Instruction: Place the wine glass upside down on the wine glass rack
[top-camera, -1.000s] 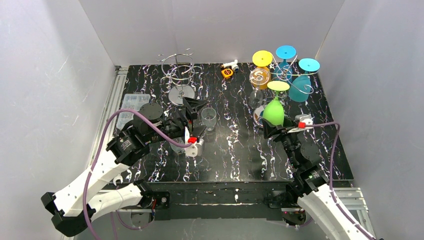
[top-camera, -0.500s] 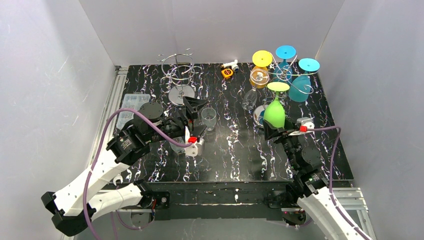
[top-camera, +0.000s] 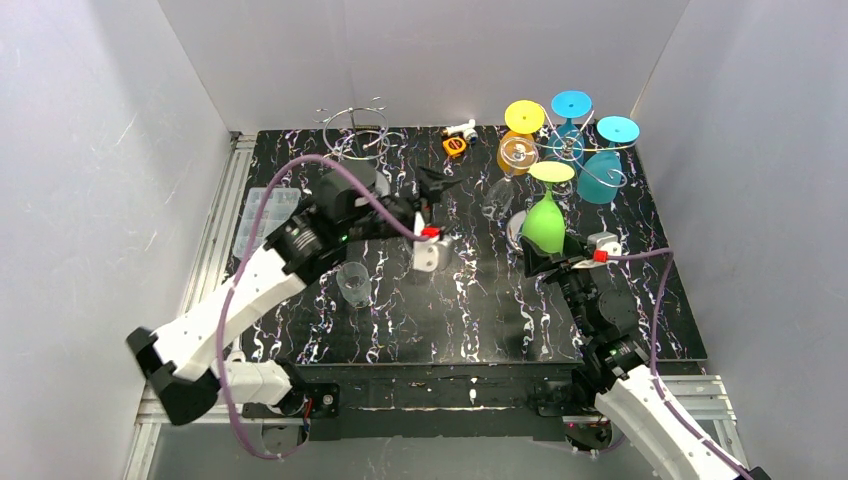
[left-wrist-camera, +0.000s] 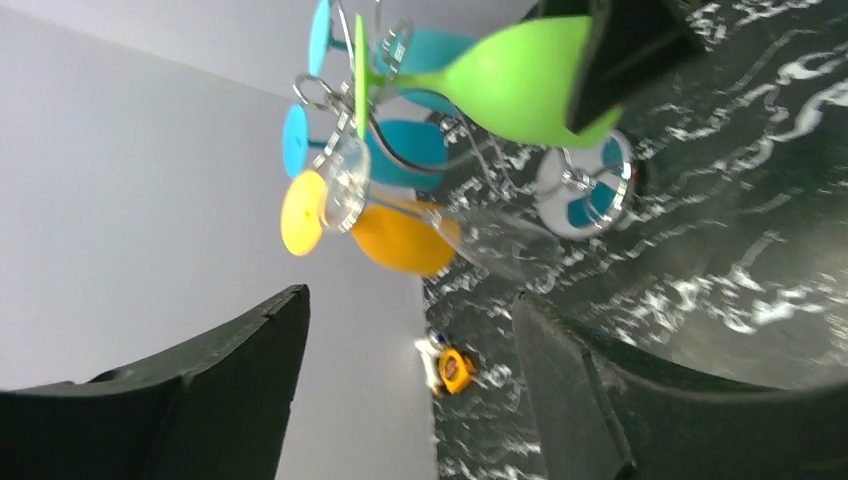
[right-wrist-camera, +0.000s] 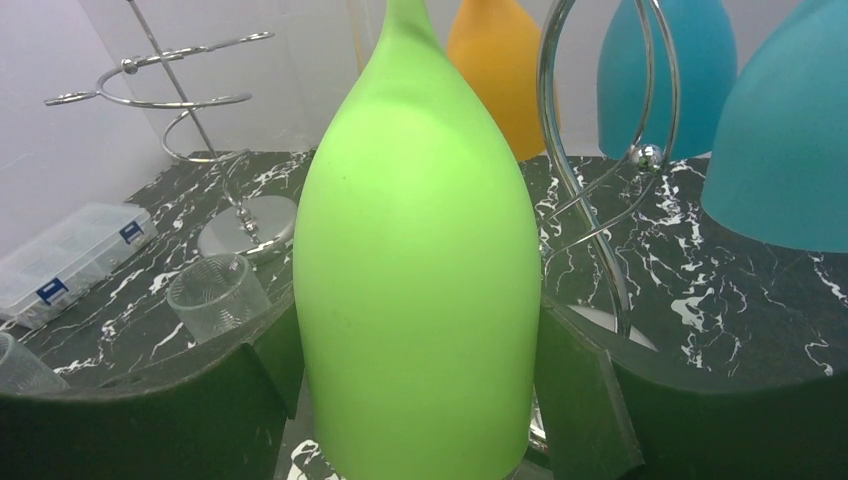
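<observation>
Wine glass (top-camera: 546, 225), green, inverted, pinched in my right gripper (top-camera: 548, 262) beside rack (right-wrist-camera: 648, 156), bench far-right corner; left gripper (top-camera: 440, 190) spread, seemingly empty.

Overhead; 2 close wrist views seemingly share green glass (right-wrist-camera: 415, 280).

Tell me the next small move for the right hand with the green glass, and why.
Probably ease the right hand toward the rack so the stem slips into a free wire arm. The green glass is gripped by its bowl, upside down, foot up, beside the wire. Its foot does not appear hooked yet, so opening now would likely drop it.
</observation>
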